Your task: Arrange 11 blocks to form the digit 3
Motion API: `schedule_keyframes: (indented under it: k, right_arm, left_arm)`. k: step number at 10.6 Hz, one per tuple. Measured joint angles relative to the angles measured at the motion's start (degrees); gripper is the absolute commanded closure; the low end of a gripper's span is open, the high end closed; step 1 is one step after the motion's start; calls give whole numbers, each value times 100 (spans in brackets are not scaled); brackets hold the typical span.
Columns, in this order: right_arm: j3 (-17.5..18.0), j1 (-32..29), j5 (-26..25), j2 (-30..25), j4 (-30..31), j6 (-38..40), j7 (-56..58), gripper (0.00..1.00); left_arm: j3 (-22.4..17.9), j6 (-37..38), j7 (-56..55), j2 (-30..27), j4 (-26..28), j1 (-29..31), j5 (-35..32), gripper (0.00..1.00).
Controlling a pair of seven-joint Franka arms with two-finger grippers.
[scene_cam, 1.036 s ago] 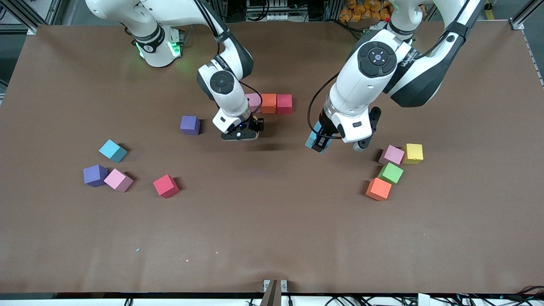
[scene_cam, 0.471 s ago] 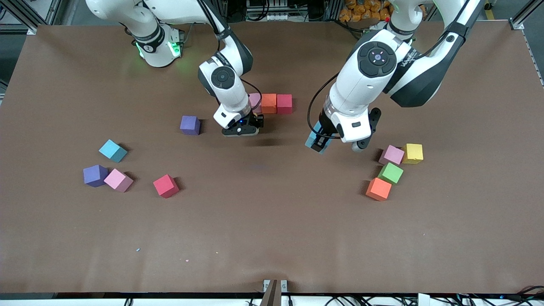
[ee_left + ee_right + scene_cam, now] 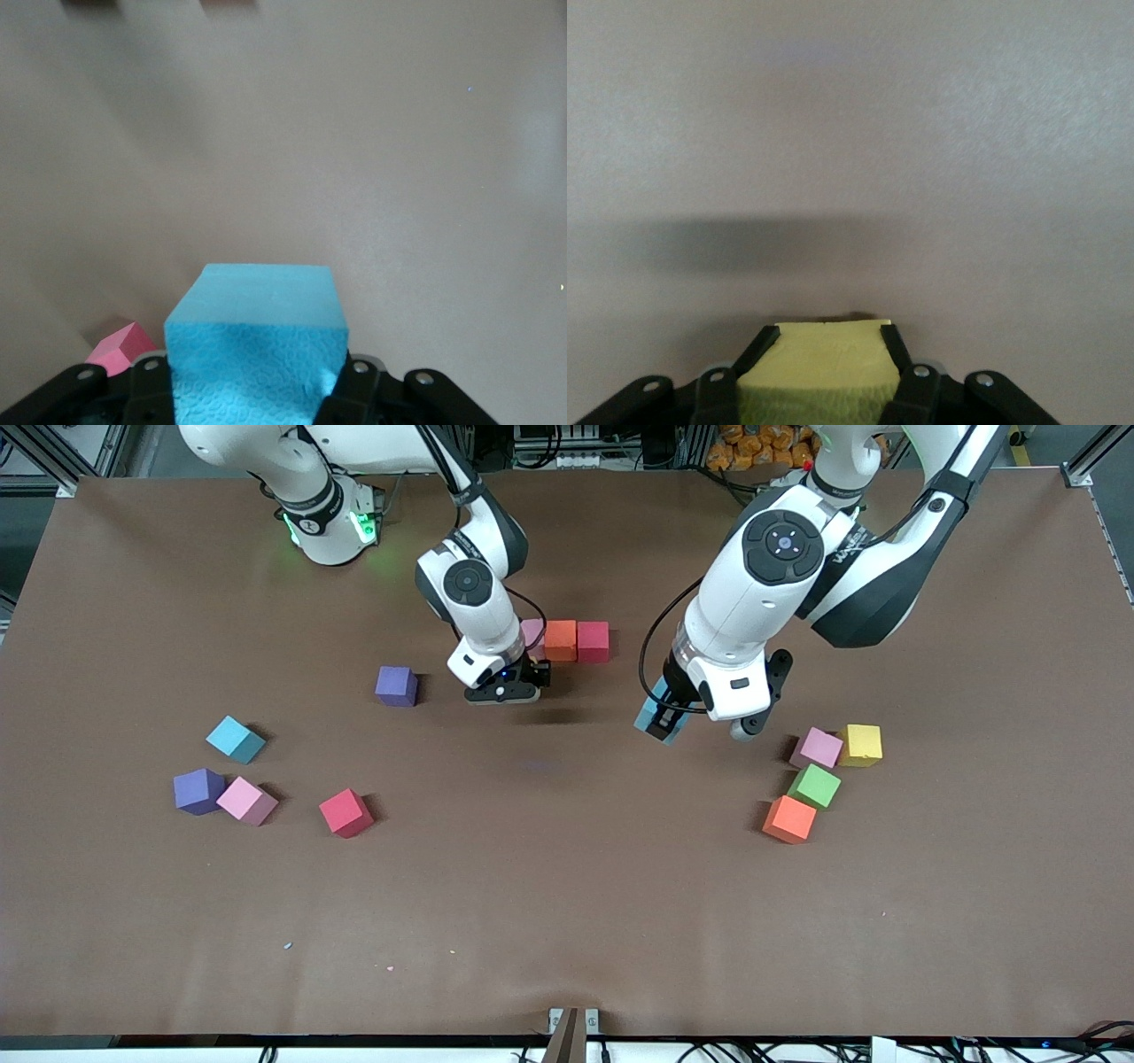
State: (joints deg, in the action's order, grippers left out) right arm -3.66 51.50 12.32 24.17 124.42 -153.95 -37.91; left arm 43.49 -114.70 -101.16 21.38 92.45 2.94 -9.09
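Note:
Pink, orange and red blocks stand touching in a row at mid-table. My right gripper is low over the table beside the row's pink end. It is shut on a yellow block that fills the space between its fingers. My left gripper hangs over bare table toward the left arm's end of the row, shut on a light blue block, also visible as the blue block under the hand.
Loose blocks toward the right arm's end: purple, light blue, purple, pink, red. Toward the left arm's end are a pink, yellow, green and orange cluster.
My right gripper has carried the yellow block farther from the front camera, closer to the row's pink end. The left gripper has barely shifted.

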Motion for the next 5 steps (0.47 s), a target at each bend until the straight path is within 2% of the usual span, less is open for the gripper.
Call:
schedule_keyframes:
  k: [5]
  right_arm:
    - [-8,76,0,0,55,-78,-85,57]
  left_arm:
    - [16,0,10,0,6,-27,0,100]
